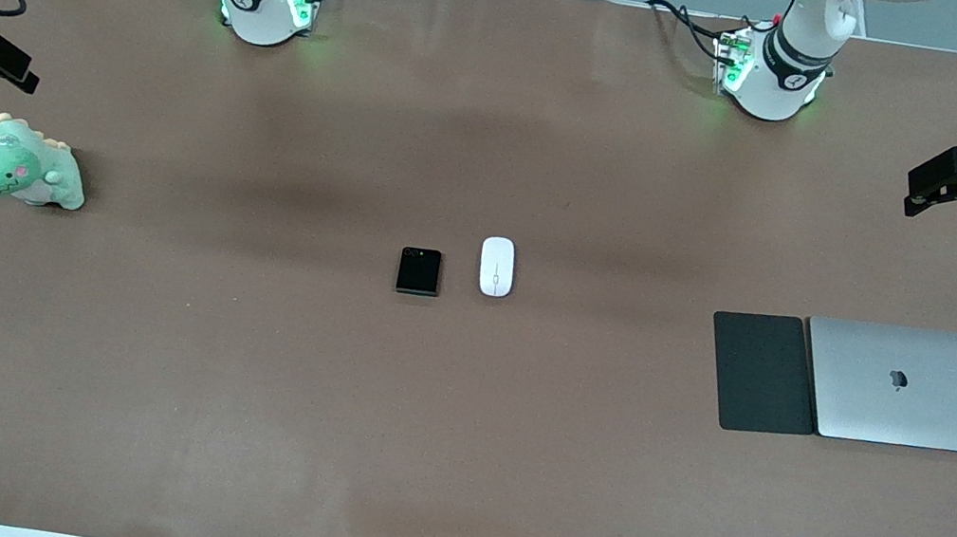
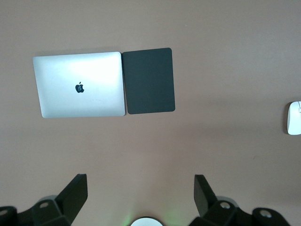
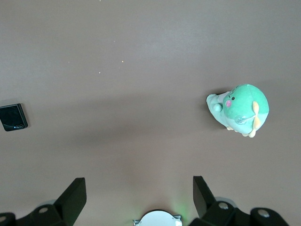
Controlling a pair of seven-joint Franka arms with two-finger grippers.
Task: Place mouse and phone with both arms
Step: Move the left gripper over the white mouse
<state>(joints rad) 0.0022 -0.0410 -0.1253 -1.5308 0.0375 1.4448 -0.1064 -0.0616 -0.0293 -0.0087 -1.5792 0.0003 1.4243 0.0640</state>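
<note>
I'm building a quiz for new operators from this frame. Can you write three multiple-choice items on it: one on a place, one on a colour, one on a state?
1. What lies directly beside the closed laptop?
A. the mouse pad
B. the plush toy
C. the phone

2. What colour is the mouse?
A. black
B. white
C. green

3. How are the left gripper and the right gripper?
A. both open, holding nothing
B. left shut on the mouse
C. right shut on the phone

Answers: 1 A, the pad's edge meets the laptop's. 2 B, it is a white oval beside the black phone. 3 A, each wrist view shows its fingers spread over bare table.
</note>
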